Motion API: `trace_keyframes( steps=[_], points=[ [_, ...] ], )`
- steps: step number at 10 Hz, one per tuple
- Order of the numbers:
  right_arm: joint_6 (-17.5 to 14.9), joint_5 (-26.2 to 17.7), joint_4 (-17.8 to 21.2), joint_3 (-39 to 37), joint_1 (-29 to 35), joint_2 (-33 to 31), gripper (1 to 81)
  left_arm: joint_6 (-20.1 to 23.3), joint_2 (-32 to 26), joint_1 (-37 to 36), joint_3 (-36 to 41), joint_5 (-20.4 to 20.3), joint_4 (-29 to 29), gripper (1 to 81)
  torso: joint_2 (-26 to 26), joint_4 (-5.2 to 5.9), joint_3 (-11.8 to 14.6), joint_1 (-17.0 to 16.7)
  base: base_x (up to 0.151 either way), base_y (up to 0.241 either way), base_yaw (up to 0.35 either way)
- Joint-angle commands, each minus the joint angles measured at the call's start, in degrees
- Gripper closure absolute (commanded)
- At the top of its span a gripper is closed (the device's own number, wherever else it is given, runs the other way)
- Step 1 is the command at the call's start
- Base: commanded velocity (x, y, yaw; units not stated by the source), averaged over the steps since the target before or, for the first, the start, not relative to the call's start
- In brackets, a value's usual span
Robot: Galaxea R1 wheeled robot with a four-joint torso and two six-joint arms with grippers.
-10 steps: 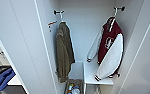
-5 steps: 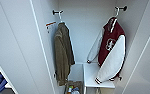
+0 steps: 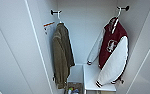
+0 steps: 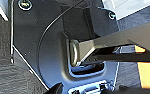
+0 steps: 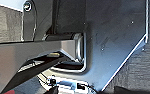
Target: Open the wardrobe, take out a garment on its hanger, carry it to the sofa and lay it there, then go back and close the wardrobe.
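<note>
Camera nearer, smooth white wardrobe [image 3: 88, 30], maroon garment [image 3: 113, 50], thin hanger [image 3: 118, 12]

The wardrobe [image 3: 91, 30] stands open, its white interior showing. The garment [image 3: 113, 50], maroon with white sleeves and a white chest emblem, hangs on the hanger [image 3: 118, 12] from a dark peg at the right wall.

A: Wardrobe [image 3: 18, 50] panels look smooth, matt white. The jacket [image 3: 114, 47]?

B: Maroon cloth body, sleeves with a smoother sheen, ribbed striped cuffs. The olive coat [image 3: 62, 56] beside it looks rough and woolly.

A: Dark wood-grain floor [image 4: 1, 72] underneath.
</note>
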Motion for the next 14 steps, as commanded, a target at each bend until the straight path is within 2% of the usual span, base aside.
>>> trace_keyframes(
  steps=[1, 14],
  points=[
    [-0.2, -4.5, 0.3, 0.3, 1.5, -0.4, 1.0, 0.2, -0.3, -1.0, 0.1, 2.4, 1.1, 1.0, 0.0, 0.00, 0.0, 0.0, 0.089, 0.000, 0.000],
    [-0.2, -4.6, 0.2, 0.2, 1.8, 0.0, 1.0, 0.2, -0.1, -1.0, 0.0, 2.5, 1.1, 1.0, 0.0, 0.00, 0.0, 0.0, 0.091, 0.000, 0.000]
  ],
)
